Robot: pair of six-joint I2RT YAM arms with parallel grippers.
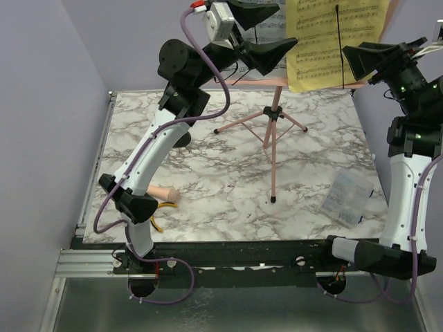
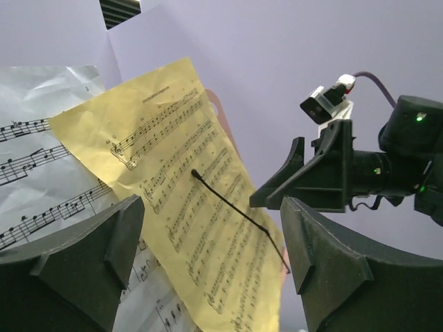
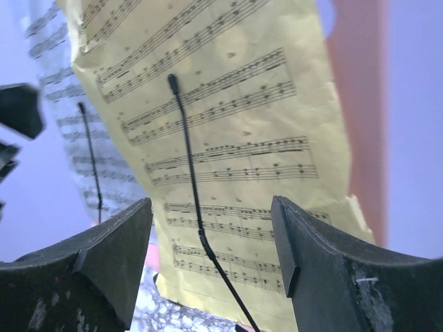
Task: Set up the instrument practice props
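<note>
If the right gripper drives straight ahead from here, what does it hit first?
Probably the thin black wire page-holder lying across the yellow sheet-music page, then the page itself. Both sit between the open fingers of the right gripper; the gap to them is unclear.

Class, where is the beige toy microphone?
Top view: the beige toy microphone lies on the marble table, near-left, partly hidden behind the left arm, beside the yellow-handled pliers.
</note>
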